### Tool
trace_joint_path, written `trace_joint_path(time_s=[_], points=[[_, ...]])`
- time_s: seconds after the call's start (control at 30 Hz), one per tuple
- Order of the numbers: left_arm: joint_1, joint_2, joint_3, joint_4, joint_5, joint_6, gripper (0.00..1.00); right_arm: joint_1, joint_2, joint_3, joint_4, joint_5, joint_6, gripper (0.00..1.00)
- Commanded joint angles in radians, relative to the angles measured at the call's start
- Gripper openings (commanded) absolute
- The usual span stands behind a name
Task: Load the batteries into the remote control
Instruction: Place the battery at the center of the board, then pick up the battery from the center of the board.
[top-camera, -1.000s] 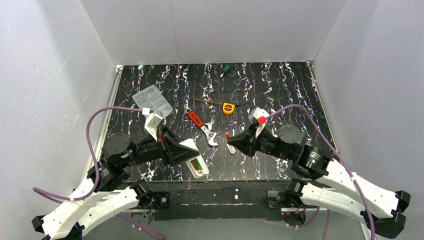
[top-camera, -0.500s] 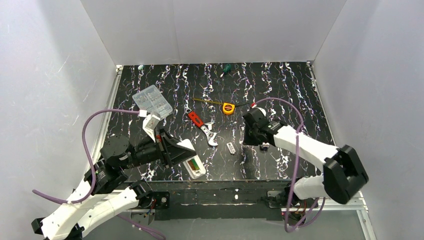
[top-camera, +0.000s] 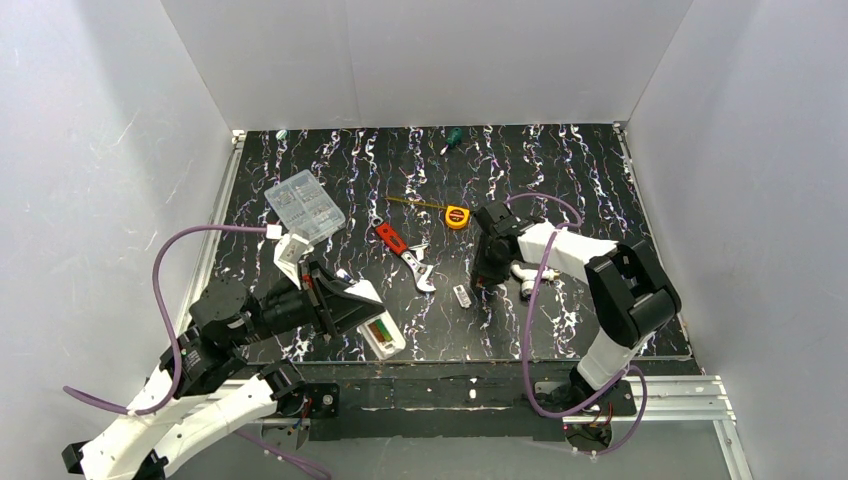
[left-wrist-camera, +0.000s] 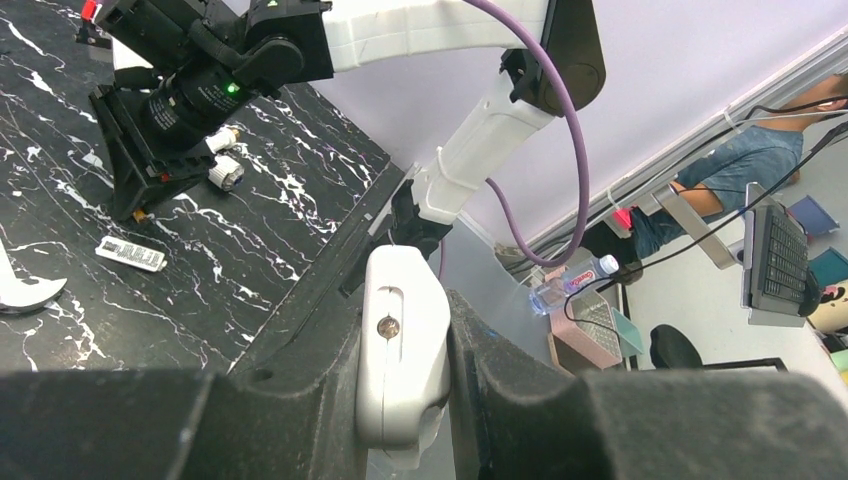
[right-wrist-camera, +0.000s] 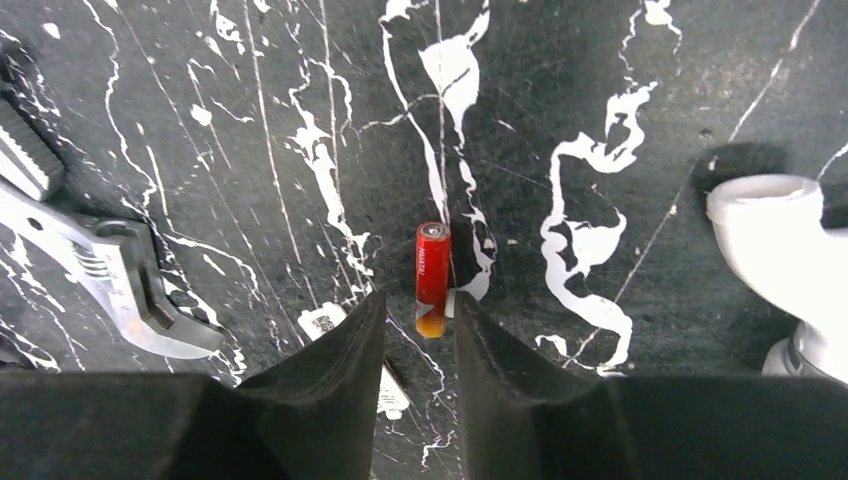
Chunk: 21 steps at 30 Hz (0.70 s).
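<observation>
My left gripper (top-camera: 350, 305) is shut on the white remote control (top-camera: 383, 335), holding it just above the table's near edge with the bay facing up. A green and red battery (top-camera: 378, 328) sits in that bay. In the left wrist view the remote's end (left-wrist-camera: 403, 350) is clamped between the black fingers (left-wrist-camera: 300, 400). My right gripper (right-wrist-camera: 418, 305) points down at the table and is open. A red battery with an orange end (right-wrist-camera: 432, 277) lies flat on the table, its near end between the fingertips, and it is not gripped.
A small white label tag (top-camera: 461, 296) lies left of the right gripper, and a white tap-shaped piece (top-camera: 522, 275) lies to its right. A red-handled wrench (top-camera: 405, 252), a yellow tape measure (top-camera: 457, 216) and a clear compartment box (top-camera: 304, 205) lie farther back. White walls enclose the table.
The right arm has swung round and now points its gripper down beside the tag. Its jaws have spread, and the red battery lies loose on the table. The left arm has drawn back slightly with the remote.
</observation>
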Motion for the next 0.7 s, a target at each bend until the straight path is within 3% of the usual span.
trace_joint_path(time_s=[0.0,0.17,0.4,0.53,0.67], points=[[0.000,-0.027,0.013,0.051,-0.003,0.002,0.00,-0.010,0.029,0.026,0.010,-0.023,0.038,0.44],[0.000,-0.027,0.005,0.054,-0.009,0.004,0.00,-0.010,0.006,0.026,-0.006,-0.014,0.018,0.59],[0.000,-0.026,0.005,0.047,-0.011,0.007,0.00,-0.010,-0.044,0.072,-0.054,0.035,-0.119,0.60],[0.000,-0.031,0.006,0.036,-0.018,0.010,0.00,-0.010,-0.089,0.101,-0.060,0.057,-0.294,0.58],[-0.001,-0.033,0.003,0.033,-0.021,0.010,0.00,-0.010,-0.117,0.130,-0.049,-0.050,-0.616,0.56]])
